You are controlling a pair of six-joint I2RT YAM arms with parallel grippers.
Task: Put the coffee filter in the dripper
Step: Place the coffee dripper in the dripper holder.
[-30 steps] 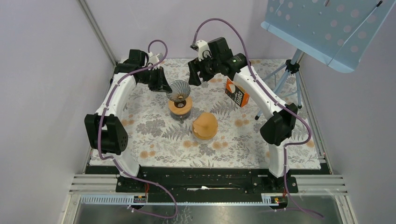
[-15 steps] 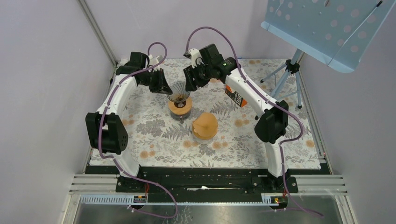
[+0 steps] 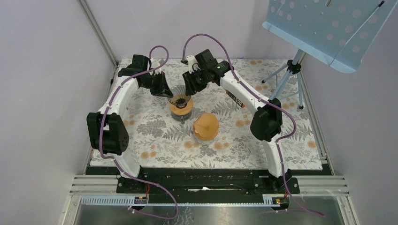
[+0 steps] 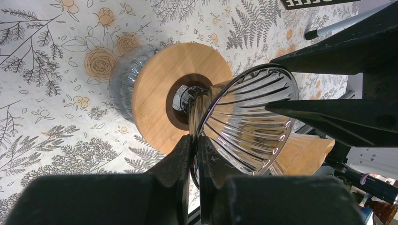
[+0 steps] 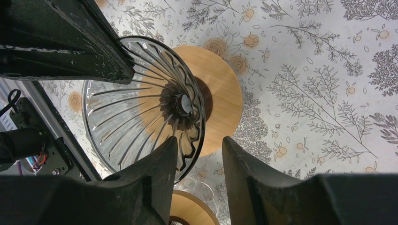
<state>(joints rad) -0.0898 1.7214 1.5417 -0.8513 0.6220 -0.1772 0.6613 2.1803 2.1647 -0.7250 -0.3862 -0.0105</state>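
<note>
Left jaws (image 4: pixel 193 139) clamped on dripper (image 4: pixel 246 119) rim. Right jaws (image 5: pixel 199 147) parted, straddling the opposite rim, not gripping. Filter (image 3: pixel 205 125), likely the tan cone, upright on counter (image 3: pixel 155 136) just near-side of dripper, apart from both. Right arm looks closer; would have to back off the rim first.

The white right arm (image 3: pixel 244 90) hides most of the orange-and-black carton (image 3: pixel 239 101); the black right gripper (image 4: pixel 271 84) covers part of the ribbed glass dripper (image 4: pixel 239 126) rim.

Ribbed clear glass dripper (image 4: pixel 244 122) stands mouth-up over a round wooden base (image 4: pixel 155 84).
</note>
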